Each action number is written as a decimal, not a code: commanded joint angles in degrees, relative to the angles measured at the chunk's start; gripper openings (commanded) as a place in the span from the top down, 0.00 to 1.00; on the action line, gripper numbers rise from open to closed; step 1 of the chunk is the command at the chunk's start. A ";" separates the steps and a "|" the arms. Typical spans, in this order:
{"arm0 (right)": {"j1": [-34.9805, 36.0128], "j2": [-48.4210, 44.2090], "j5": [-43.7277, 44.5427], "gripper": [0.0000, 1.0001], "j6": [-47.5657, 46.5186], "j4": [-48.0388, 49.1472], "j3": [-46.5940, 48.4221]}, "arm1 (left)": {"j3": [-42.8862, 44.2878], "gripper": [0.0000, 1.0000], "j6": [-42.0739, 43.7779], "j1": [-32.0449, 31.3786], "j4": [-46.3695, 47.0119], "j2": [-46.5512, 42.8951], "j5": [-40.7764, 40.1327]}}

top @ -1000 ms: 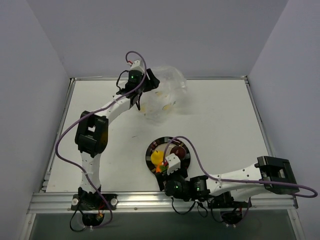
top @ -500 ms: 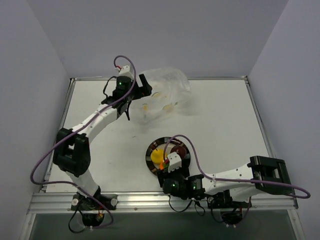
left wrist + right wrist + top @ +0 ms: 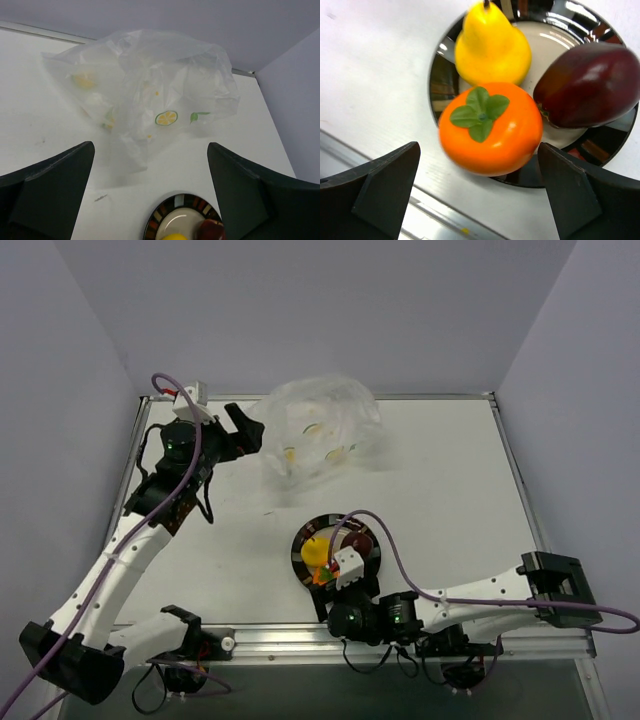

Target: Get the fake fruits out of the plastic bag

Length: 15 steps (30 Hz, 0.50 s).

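Observation:
The plastic bag [image 3: 322, 428] lies crumpled and transparent at the table's back, also in the left wrist view [image 3: 145, 90]; no fruit shows inside it. The yellow fruit [image 3: 315, 553], dark red fruit [image 3: 356, 541] and orange fruit [image 3: 324, 576] sit on the black-rimmed plate [image 3: 300, 540]. My left gripper [image 3: 238, 438] is open and empty, just left of the bag and apart from it. My right gripper [image 3: 477, 167] is open, its fingers either side of the orange fruit [image 3: 490, 131] without touching it. The yellow fruit [image 3: 491, 49] and dark red fruit [image 3: 589, 86] lie behind.
The plate [image 3: 159, 220] shows between my left fingers, low in the left wrist view. The table's metal front rail [image 3: 280, 638] runs just below the plate. Walls close the table at the back and sides.
My left arm has swung left and back from the bag, leaving it lying on the table. My right gripper has stayed at the plate's near edge.

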 commanded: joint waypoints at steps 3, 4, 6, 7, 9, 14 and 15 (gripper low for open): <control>2.14 -10.51 4.52 0.00 1.26 -8.14 3.88 | -2.01 0.06 6.31 0.49 -11.65 -11.51 0.25; 2.23 -12.01 4.34 0.00 0.74 -9.01 3.88 | -3.49 0.06 6.84 0.40 -12.53 -12.85 1.30; 2.32 -15.88 5.21 0.00 0.03 -10.94 4.84 | -5.17 0.06 8.33 0.49 -15.42 -16.45 2.62; 2.32 -16.93 6.61 0.00 -0.06 -13.47 5.37 | -6.74 0.06 8.69 0.49 -16.48 -17.42 2.97; 2.41 -19.75 8.11 0.00 -1.28 -16.04 8.18 | -8.51 0.06 9.83 0.40 -19.21 -20.49 3.94; 2.76 -25.98 13.54 0.00 -8.40 -17.89 15.73 | -12.38 0.06 11.42 0.40 -22.64 -29.11 4.65; 2.84 -26.69 15.31 0.00 -11.11 -17.81 18.36 | -12.65 0.06 12.03 0.49 -22.73 -32.26 4.38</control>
